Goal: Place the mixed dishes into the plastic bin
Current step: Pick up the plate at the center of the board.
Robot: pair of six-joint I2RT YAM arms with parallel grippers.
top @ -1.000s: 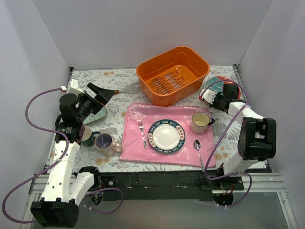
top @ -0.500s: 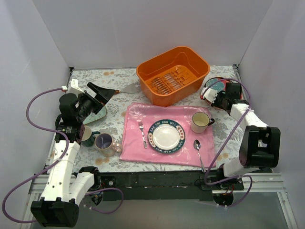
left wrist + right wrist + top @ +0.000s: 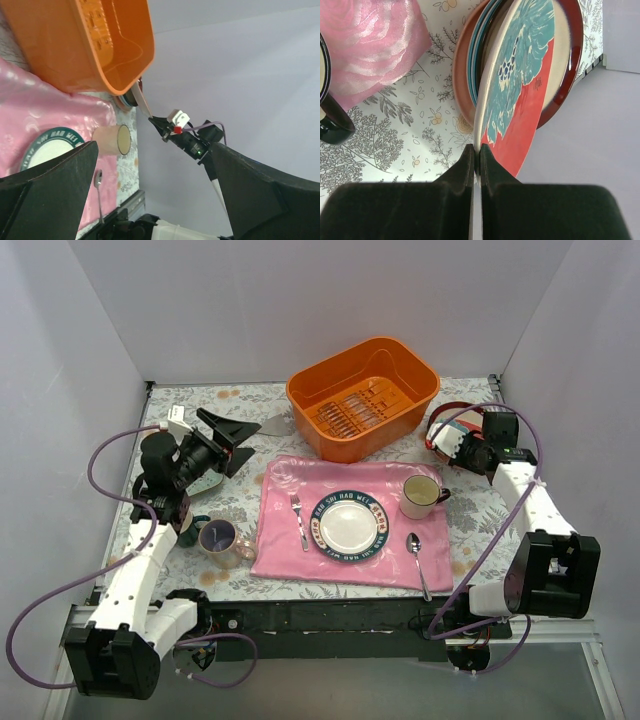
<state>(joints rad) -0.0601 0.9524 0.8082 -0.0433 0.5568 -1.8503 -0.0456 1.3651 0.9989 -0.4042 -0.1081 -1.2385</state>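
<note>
Plate [image 3: 520,85], teal flower pattern on red, is pinched by its near rim in the right gripper [image 3: 480,150]. The two fingers are closed on the rim with only the plate's thickness between them. The plate is steeply tilted. Its gripped edge is raised and its far edge is still down on the stack of plates [image 3: 465,75] just beyond the fingertips. The stack sits on the patterned table [image 3: 395,125]. The orange bin [image 3: 363,398] lies to this gripper's left, near but not touching.

The left gripper [image 3: 154,150] has its jaws spread fully wide. It holds nothing and hangs clear above the table. A pale plate [image 3: 205,478] lies just beneath it. A green mug [image 3: 185,525] and a purple-lined mug [image 3: 220,537] stand side by side behind it, toward the arm's base. The bin is ahead of its open jaws, well apart.

Change over the last second: the right fingers were slightly apart and have now closed on the rim, and the right arm has swung further right. The left gripper has shifted a little toward the bin, its opening unchanged.
</note>
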